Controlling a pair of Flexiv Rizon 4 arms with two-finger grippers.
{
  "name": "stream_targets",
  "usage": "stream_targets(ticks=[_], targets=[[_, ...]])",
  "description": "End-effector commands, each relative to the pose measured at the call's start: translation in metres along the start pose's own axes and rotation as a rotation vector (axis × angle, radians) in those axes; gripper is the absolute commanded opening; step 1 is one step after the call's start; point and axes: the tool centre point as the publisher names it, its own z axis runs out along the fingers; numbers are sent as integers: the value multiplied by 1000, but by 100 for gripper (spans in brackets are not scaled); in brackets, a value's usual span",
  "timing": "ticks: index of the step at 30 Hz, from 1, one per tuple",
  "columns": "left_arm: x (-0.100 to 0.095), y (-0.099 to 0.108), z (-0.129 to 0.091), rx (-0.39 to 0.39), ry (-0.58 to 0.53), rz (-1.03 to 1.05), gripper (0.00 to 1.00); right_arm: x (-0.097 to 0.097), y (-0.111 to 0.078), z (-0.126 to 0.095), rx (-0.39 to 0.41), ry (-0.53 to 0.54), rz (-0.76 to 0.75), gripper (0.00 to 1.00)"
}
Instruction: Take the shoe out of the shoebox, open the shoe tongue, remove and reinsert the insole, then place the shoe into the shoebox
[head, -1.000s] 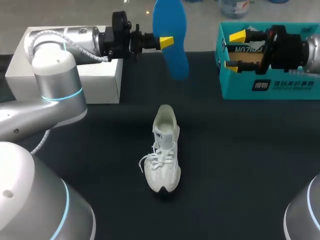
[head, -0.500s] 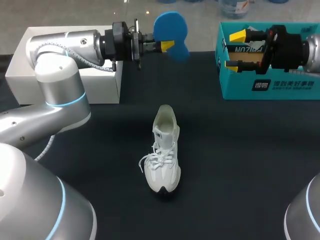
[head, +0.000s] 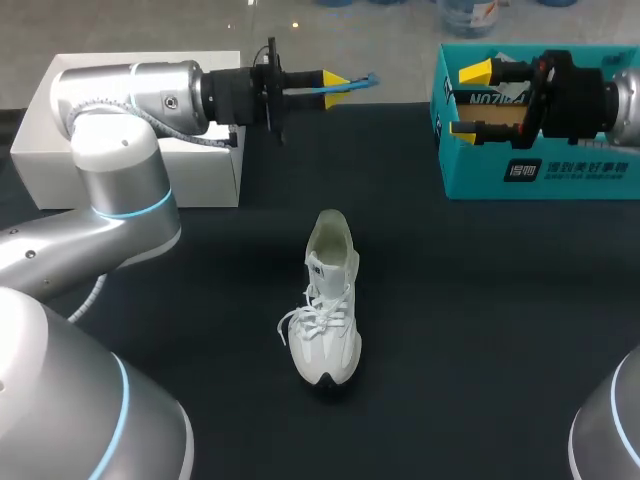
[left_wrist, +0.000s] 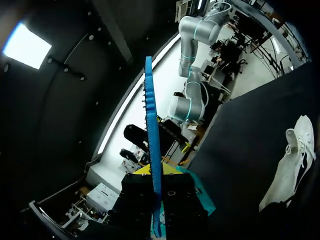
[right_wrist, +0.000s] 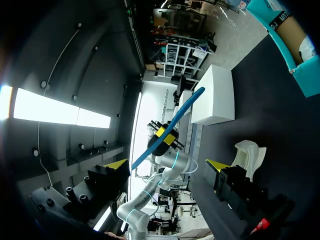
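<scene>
A white sneaker (head: 328, 300) lies on the dark table at its middle, toe toward the near edge, laces loose. Up at the back, my left gripper (head: 336, 82) is shut on the blue insole (head: 358, 84), which is held in the air and shows edge-on as a thin strip. From the left wrist the insole (left_wrist: 152, 145) rises straight out between the yellow tips, with the sneaker (left_wrist: 292, 162) off to one side below. My right gripper (head: 470, 100) hovers open and empty over the teal shoebox (head: 560, 165). Its wrist view shows the insole (right_wrist: 172, 125) and the sneaker (right_wrist: 249, 154) ahead.
A white box (head: 150, 160) stands at the back left, under my left arm. The teal shoebox (right_wrist: 287, 42) sits at the back right. Dark table surface surrounds the sneaker on all sides.
My left wrist has rolled, turning the insole from hanging broadside to edge-on and steeply slanted. The sneaker and my right arm have stayed put.
</scene>
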Motion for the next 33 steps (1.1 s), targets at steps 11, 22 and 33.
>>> stream_targets(ticks=[11,22,33], targets=[[-3,-2,4,-24,-39,706,0,0,0,1,-1,-1,1,100],[4,10,9,-51,24,617,0,1,1,2,-6,-8,-7,100],[3,12,20,-34,41,627,0,3,11,25,28,-93,-44,100]])
